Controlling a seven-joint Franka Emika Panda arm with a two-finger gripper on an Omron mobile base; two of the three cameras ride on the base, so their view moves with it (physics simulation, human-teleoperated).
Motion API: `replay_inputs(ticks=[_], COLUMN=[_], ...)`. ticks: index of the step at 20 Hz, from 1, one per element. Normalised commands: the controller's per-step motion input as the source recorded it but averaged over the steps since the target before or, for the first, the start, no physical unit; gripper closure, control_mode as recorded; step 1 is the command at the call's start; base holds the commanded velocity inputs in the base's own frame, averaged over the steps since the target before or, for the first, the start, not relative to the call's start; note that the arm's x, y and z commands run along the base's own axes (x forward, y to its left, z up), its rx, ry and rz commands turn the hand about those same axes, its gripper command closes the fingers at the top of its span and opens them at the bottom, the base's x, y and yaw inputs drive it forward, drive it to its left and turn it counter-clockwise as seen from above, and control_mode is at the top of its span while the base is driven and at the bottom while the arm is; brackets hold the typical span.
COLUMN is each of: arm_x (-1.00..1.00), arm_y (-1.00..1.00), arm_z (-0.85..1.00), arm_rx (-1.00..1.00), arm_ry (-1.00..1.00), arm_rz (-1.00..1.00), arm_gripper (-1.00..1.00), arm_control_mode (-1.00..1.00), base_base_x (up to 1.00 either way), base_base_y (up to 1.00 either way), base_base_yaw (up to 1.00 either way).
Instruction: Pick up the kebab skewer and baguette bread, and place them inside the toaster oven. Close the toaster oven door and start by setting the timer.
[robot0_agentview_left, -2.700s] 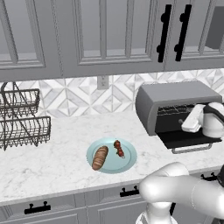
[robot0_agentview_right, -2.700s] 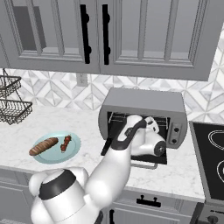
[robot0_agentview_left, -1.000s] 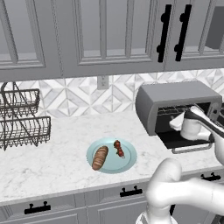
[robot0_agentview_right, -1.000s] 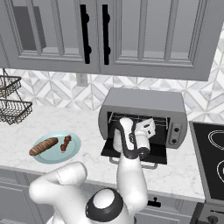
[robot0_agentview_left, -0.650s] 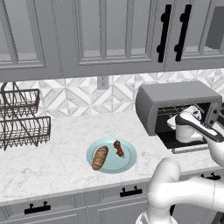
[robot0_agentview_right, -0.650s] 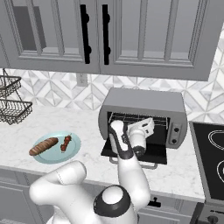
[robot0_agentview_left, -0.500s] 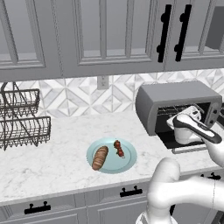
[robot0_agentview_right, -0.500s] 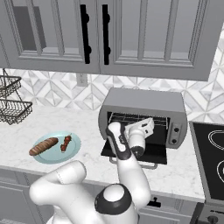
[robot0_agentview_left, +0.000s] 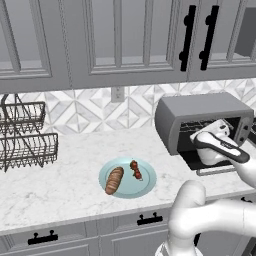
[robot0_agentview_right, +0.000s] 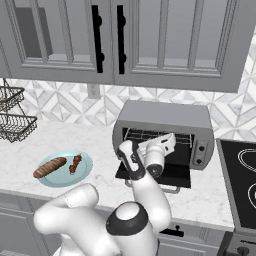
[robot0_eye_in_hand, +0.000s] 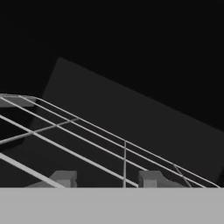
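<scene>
Gripper (robot0_agentview_right: 172, 138) sits at the mouth of the toaster oven (robot0_agentview_right: 165, 131), pointing into the cavity; in the hand view its two finger tips (robot0_eye_in_hand: 151, 178) rise apart just over the wires of the wire rack (robot0_eye_in_hand: 87, 144), with nothing between them. Whether the jaws are fully spread or partly drawn in, I cannot tell, though no object is gripped.

Relative to the toaster oven: the toaster oven door (robot0_agentview_right: 167, 175) hangs down flat in front of it, its bar handle at the front edge, and the white wrist hangs above that door. The control panel lies on the oven's right end as the right base view shows it.

The plate (robot0_agentview_left: 127, 177), pale blue, lies on the counter (robot0_agentview_left: 75, 165) well to the left of the toaster oven. On it, the baguette bread (robot0_agentview_left: 114, 180) lies on the side farther from the oven and the kebab skewer (robot0_agentview_left: 135, 170) on the nearer side, the two close but apart.

Farther left still stands a wire dish rack (robot0_agentview_left: 22, 135) against the patterned backsplash. Grey cabinets (robot0_agentview_left: 125, 40) with black handles hang above the oven, and a dark stovetop (robot0_agentview_right: 240, 180) borders it on the right.
</scene>
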Motion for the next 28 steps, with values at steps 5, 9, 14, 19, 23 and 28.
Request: replay_inputs(ticks=[5,9,14,19,23,28], arm_x=[-0.01,-0.19,-0.44,-0.72,-0.91,-0.86], arm_y=[-0.29,-0.21,-0.20,-0.27,-0.33,-0.41], arm_z=[0.00,0.00,0.00,0.00,0.00,0.00], arm_rx=[0.00,0.00,0.00,0.01,0.02,0.02], arm_ry=[0.03,0.04,0.04,0.10,0.18,0.21], arm_rz=[0.00,0.00,0.00,0.00,0.00,0.00], arm_gripper=[1.00,1.00,1.00,1.00,1.00,1.00], arm_control_mode=[-1.00,-1.00,-1.00,-1.00,-1.00,-1.00], base_base_x=[0.00,0.00,0.00,0.00,0.00,0.00], base_base_y=[0.00,0.00,0.00,0.00,0.00,0.00], base_base_yaw=[0.00,0.00,0.00,0.00,0.00,0.00])
